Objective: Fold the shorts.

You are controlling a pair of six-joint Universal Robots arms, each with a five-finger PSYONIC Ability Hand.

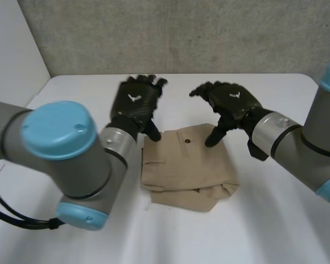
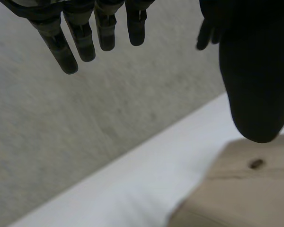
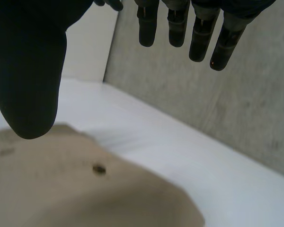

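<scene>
Tan shorts (image 1: 187, 168) lie folded into a compact rectangle in the middle of the white table (image 1: 275, 231), a dark button (image 1: 186, 141) near the far edge. My left hand (image 1: 135, 104) hovers over the shorts' far left corner, fingers straight, thumb pointing down at the cloth. My right hand (image 1: 231, 104) hovers over the far right corner, fingers spread, thumb down near the cloth. In the left wrist view the left hand's fingers (image 2: 80, 40) are straight above the shorts (image 2: 241, 189). In the right wrist view the straight fingers (image 3: 180, 28) hold nothing above the shorts (image 3: 85, 189).
A grey wall (image 1: 181, 33) runs behind the table's far edge. A white panel (image 1: 14, 49) stands at the far left. My two arms flank the shorts on both sides.
</scene>
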